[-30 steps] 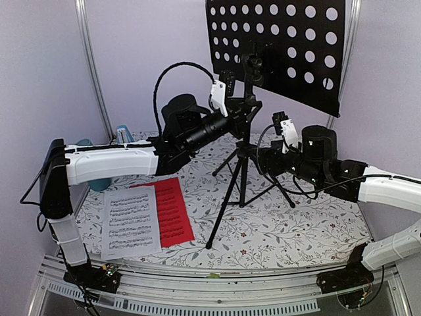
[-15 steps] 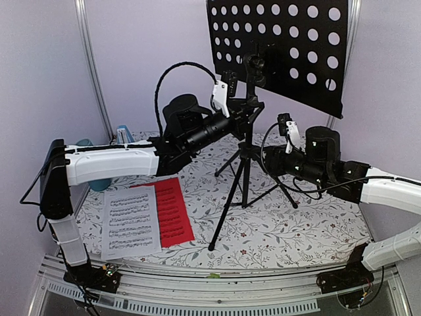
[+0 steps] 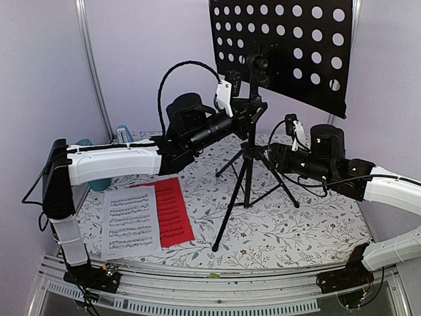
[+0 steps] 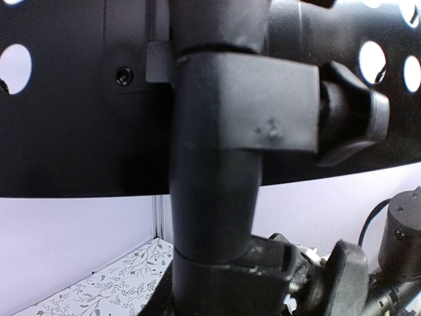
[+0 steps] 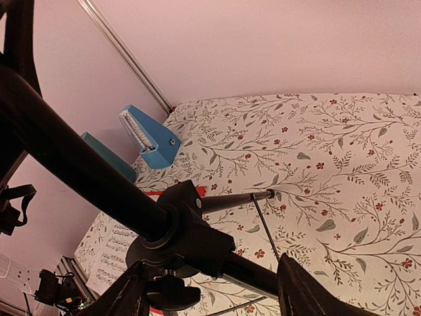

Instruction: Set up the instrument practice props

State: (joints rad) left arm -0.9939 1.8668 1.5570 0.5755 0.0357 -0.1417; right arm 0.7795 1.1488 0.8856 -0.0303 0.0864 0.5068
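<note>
Hold on the music stand [image 3: 248, 172] is with the left arm only, the right being close beside it, probably so the tall, top-heavy prop can be stood squarely without tipping. The left end effector [image 3: 248, 108], at the centre of the top view, appears clamped on the black shaft [image 4: 210, 197] just below the perforated desk [image 3: 283, 59], which fills the upper right. Its own camera shows the shaft and a clamp knob [image 4: 348, 118] at close range.

The right end effector [image 5: 214, 293] has its fingers apart, straddling the tripod hub [image 5: 177, 243] low in its wrist view, seemingly to steady the base. Whether it touches cannot be told.

The white sheet [image 3: 130, 226] and red sheet [image 3: 172, 210] lie flat and overlapping at the lower left of the worktop [image 3: 309, 224], not yet on the desk. The blue metronome [image 3: 124, 134] stands at middle left beside a teal cup [image 5: 105, 155].
</note>
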